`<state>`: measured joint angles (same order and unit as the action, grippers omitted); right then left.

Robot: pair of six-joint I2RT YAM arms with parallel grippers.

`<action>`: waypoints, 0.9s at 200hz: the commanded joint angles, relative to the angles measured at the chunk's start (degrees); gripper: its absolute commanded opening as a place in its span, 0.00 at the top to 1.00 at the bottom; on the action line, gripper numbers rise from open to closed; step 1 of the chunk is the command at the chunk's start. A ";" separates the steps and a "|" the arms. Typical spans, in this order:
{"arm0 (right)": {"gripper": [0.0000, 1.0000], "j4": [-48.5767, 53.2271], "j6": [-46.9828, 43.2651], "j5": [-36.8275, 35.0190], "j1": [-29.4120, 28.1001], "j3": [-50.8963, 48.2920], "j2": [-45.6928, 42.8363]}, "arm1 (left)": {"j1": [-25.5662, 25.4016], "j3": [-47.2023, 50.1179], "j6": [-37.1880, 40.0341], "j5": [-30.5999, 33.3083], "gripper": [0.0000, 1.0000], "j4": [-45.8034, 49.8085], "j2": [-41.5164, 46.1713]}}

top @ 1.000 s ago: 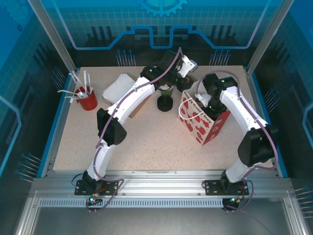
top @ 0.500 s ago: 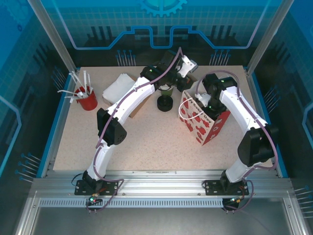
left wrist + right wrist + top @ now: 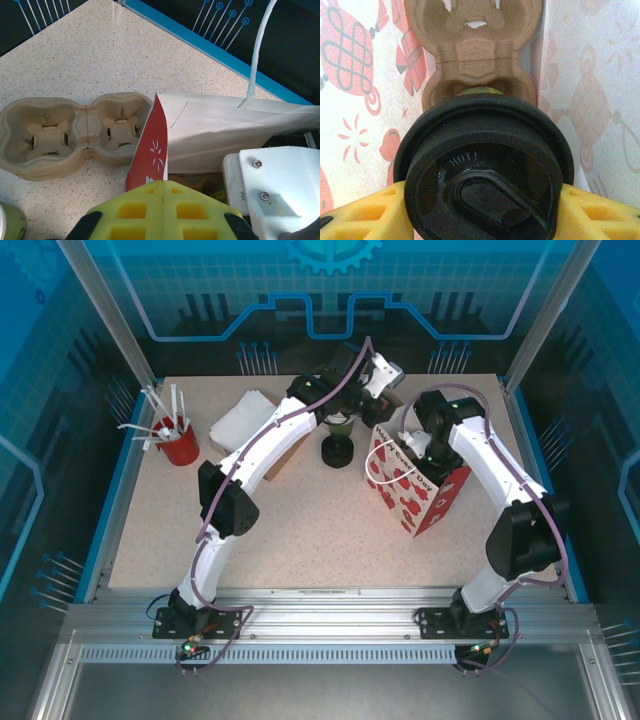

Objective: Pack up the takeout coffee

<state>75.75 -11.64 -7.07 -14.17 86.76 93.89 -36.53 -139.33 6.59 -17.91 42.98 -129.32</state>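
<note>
Black plastic, glossy and embossed with a HOT warning, caps the takeout coffee. It hangs inside the gift bag, which stands at 3 o'clock of the table's middle in the top view.

Grip: the right gripper has its yellow ribbed fingers at 9 and 3 o'clock of the cup, clamped on the sides of the lid. A moulded pulp carrier, brown and fibrous, lies deeper in the bag at 12 o'clock of the lid. The cup appears not yet seated in a pocket.

Handling, as judged: the cup is light and its thin paper wall would dent under a hard squeeze. The press-fit lid could pop off, and the smooth plastic is slippery. The best hold is on the wall just beneath the rim, where the paper is stiffest. Keep it upright, since the fill level cannot be told.

The left gripper has its fingers pressed together at the bag's red side panel. Whether paper is pinched between them cannot be told. A second carrier lies on the speckled table at 10 o'clock of those fingers.
</note>
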 commanded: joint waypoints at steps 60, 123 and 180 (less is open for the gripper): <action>0.68 -0.04 0.06 -0.35 1.01 -0.25 0.68 | 0.24 1.70 1.32 -1.59 1.00 0.48 0.40; 0.68 -0.32 0.16 -0.71 1.04 -0.09 1.02 | 0.25 1.85 1.41 -1.60 1.00 0.47 0.47; 0.68 -0.42 0.30 -1.05 1.15 -0.05 1.65 | 0.30 1.91 1.48 -1.67 1.00 0.58 0.52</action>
<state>75.33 -11.64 -7.31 -14.17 86.65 94.61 -36.51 -138.65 6.59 -18.39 42.13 -129.32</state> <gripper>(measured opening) 0.609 0.061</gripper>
